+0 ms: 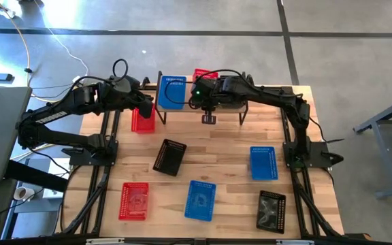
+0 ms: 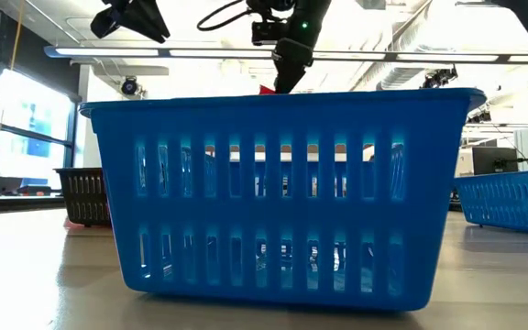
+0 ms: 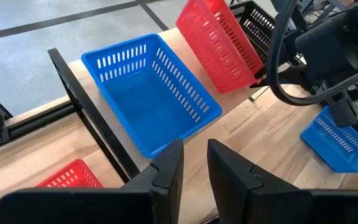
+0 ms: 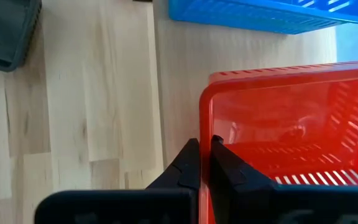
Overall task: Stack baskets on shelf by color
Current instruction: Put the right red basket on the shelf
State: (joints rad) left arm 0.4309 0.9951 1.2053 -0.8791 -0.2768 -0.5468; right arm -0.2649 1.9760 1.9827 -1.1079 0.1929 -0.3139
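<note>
The shelf (image 1: 231,114) stands at the table's far edge. A blue basket (image 3: 151,99) sits on its left end, and a black basket (image 3: 257,18) shows farther along it. My right gripper (image 4: 205,144) is over the shelf's middle, shut on a tilted red basket (image 3: 219,43). My left gripper (image 3: 194,165) hovers open just left of the shelf, above another red basket (image 1: 142,120) that stands on the table. My right gripper holds the red basket by the rim of one end wall (image 4: 205,121), pinched with one finger inside the basket and one outside. The fingers come from above, pointing down. The basket hangs steeply tilted; whether its lower corner (image 3: 248,82) touches the shelf, I cannot tell.
On the tabletop (image 1: 223,153) nearer the front lie a black basket (image 1: 169,156), a blue basket (image 1: 263,163), a red basket (image 1: 134,201), a blue basket (image 1: 200,199) that fills the low view, and a black basket (image 1: 271,211). Bare wood lies between them.
</note>
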